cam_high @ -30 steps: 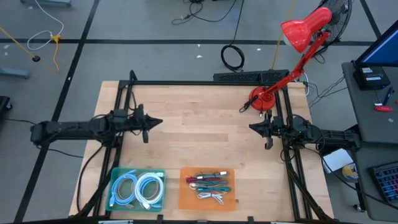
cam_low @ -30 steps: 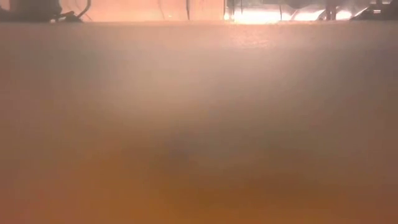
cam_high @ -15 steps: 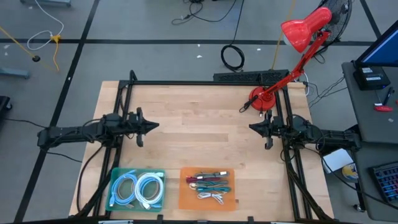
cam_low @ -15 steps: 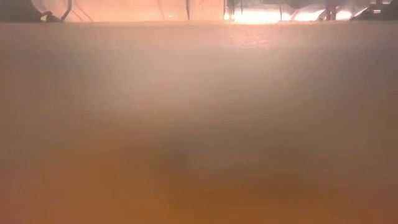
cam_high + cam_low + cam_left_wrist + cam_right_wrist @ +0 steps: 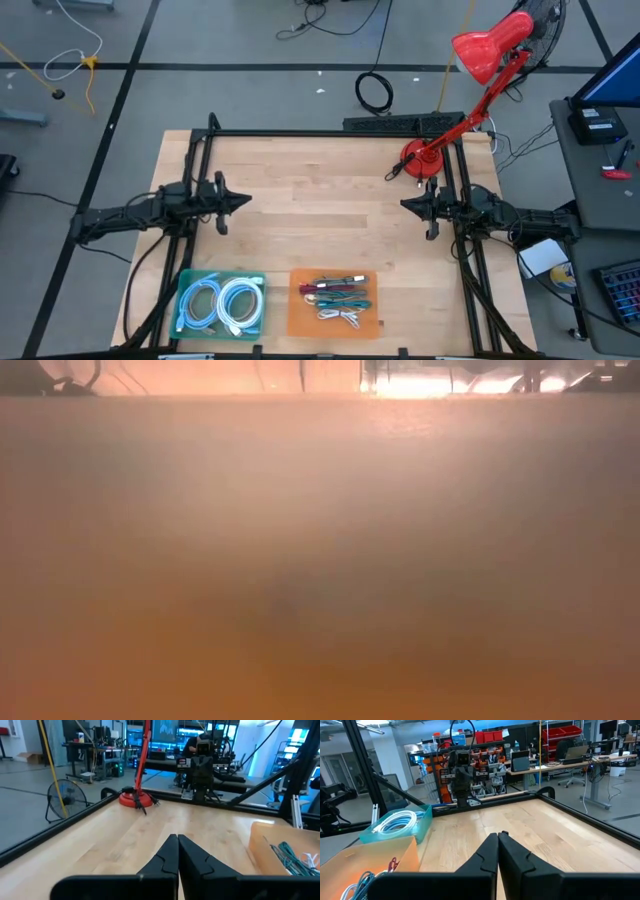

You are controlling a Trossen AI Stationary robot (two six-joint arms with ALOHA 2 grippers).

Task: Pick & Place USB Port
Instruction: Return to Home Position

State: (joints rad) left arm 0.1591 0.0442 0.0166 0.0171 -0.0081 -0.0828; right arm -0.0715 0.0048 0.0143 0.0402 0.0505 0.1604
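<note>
Both jaws are pinched together, empty: my left gripper (image 5: 240,201) sits mid-left, my right gripper (image 5: 406,205) mid-right. The coiled white cables (image 5: 222,305) lie in the green plastic bin (image 5: 184,285) at lower left, nearer my left arm. The thin coloured cables (image 5: 335,295) are in the orange plastic bin (image 5: 296,322) beside it.

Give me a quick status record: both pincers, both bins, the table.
left pincer: shut, holding nothing, over the table's left part
right pincer: shut, holding nothing, over the table's right part
green bin: two pale coiled cables inside
orange bin: several mixed cables inside
table: bins side by side at one edge; red lamp at the opposite edge
</note>
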